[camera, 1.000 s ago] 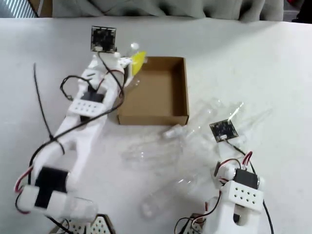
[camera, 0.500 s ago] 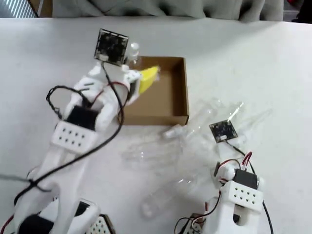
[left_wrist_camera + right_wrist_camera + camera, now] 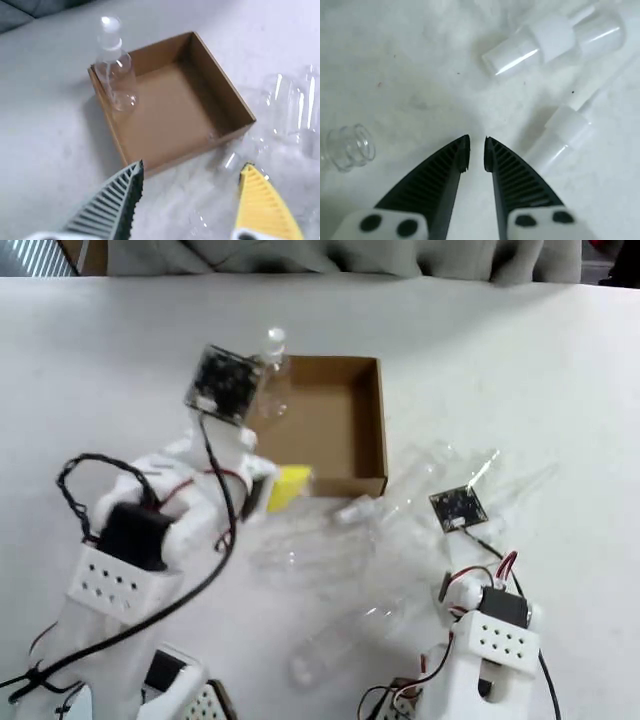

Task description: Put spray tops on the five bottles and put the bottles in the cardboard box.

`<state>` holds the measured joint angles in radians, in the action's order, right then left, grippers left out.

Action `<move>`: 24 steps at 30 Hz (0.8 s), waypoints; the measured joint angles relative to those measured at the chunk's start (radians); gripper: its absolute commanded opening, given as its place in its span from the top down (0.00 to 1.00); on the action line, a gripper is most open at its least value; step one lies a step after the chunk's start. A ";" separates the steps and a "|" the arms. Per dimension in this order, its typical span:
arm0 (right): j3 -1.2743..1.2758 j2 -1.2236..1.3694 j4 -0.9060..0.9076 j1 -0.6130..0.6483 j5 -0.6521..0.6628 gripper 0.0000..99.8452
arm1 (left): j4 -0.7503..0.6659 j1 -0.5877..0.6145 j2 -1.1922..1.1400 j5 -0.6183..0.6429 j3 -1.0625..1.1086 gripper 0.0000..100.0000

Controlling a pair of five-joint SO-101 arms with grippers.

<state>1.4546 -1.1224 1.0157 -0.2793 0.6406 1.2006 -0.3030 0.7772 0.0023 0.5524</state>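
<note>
A clear bottle [image 3: 272,368] with a white spray top stands upright in the far left corner of the cardboard box [image 3: 381,425]. My left gripper [image 3: 278,490] hangs open just outside the box's near left corner, holding nothing. In the left wrist view the bottle [image 3: 114,70] stands in the box [image 3: 226,91], well beyond the gripper [image 3: 192,170]. Several clear bottles [image 3: 312,552] lie on the table in front of the box. My right gripper [image 3: 476,150] is slightly open and empty above the table, near two spray tops [image 3: 552,37] and an open bottle neck [image 3: 350,146].
The right arm [image 3: 490,632] sits at the near right edge, its wrist camera [image 3: 458,508] above the lying bottles. More clear bottles [image 3: 450,468] lie to the right of the box. The table's far side and right side are bare white.
My left arm has drawn back from the box's far corner toward the front, leaving the bottle standing there. The right arm has not moved.
</note>
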 measured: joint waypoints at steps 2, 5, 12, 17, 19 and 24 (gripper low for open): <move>0.000 0.000 0.000 0.000 0.000 0.95 | 0.002 -0.026 0.017 0.000 0.051 0.70; 0.000 0.000 0.000 0.000 0.000 0.95 | 0.002 -0.061 0.048 -0.008 0.144 0.71; 0.000 0.000 0.000 0.000 0.000 0.95 | -0.017 -0.233 0.167 -0.072 0.307 0.88; 0.000 0.000 -0.008 -0.012 0.000 0.96 | -0.020 -0.390 0.265 -0.175 0.377 0.79; 0.000 0.000 -0.018 -0.025 0.000 0.96 | -0.020 -0.440 0.307 -0.186 0.411 0.73; 0.000 0.000 -0.020 -0.025 0.000 0.96 | -0.051 -0.568 0.347 -0.189 0.500 0.70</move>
<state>1.4546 -1.1224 0.9958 -0.3038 0.6406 1.1500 -0.8707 1.1239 -0.1864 1.0526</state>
